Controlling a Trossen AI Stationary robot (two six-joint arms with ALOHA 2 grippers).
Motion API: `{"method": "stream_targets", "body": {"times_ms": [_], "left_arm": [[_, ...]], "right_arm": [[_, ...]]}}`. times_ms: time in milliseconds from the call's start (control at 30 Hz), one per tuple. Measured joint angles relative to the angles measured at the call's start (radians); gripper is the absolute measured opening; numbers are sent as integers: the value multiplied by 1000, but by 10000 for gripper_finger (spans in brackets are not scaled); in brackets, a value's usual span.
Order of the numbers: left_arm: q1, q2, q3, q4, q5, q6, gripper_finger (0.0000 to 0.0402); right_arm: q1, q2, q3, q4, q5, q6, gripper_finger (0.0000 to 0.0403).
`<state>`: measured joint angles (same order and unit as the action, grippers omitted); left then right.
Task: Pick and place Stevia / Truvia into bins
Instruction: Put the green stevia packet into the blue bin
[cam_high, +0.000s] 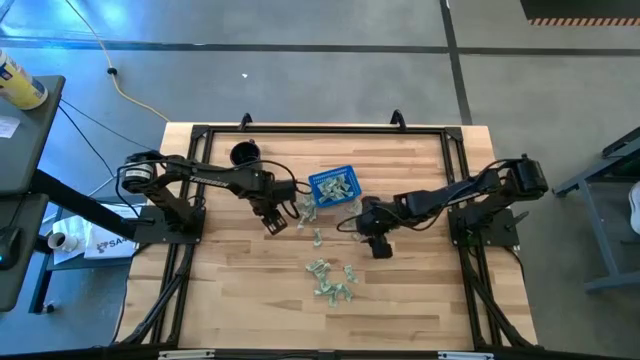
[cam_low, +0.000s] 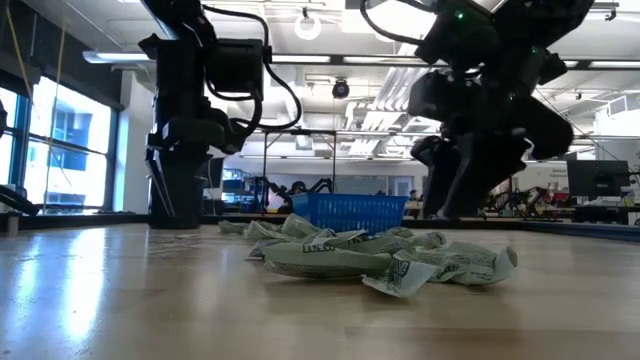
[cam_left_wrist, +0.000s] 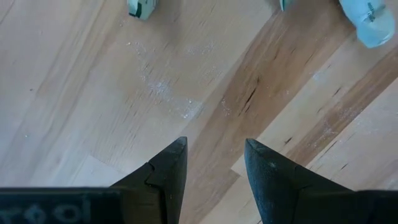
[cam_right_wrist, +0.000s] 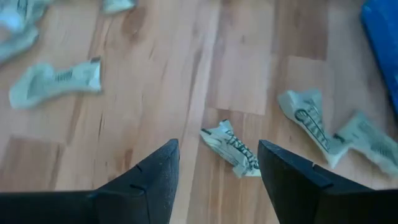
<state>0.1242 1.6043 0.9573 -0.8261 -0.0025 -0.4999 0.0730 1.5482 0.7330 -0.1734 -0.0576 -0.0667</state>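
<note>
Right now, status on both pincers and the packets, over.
Left pincer open, empty, over bare wood beside blue basket. Right pincer open above a loose packet. More packets scattered. Nothing blocking.

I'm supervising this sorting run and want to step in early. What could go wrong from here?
The right gripper hangs open over one crumpled packet; flat paper may slip from its fingers. The left gripper is open above bare wood, so closing would likely catch nothing. Both work close beside the blue basket and might nudge it.
</note>
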Motion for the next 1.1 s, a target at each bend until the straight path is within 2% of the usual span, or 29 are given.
{"method": "stream_targets", "body": {"times_ms": [267,567,733,1000,1100], "left_arm": [[0,0,0,20,1,-3,193],[0,1,0,13,4,-32,193],[0,1,0,13,15,-34,193],[0,1,0,15,15,-32,193],[0,1,0,14,22,-32,193]], "right_arm": [[-9,53,0,62,-2,-187,213],[-21,113,2,40,-14,-175,200],[-21,116,3,-14,-4,-63,151],[-11,114,38,-75,3,118,16],[-20,95,101,-118,36,199,14]]}}
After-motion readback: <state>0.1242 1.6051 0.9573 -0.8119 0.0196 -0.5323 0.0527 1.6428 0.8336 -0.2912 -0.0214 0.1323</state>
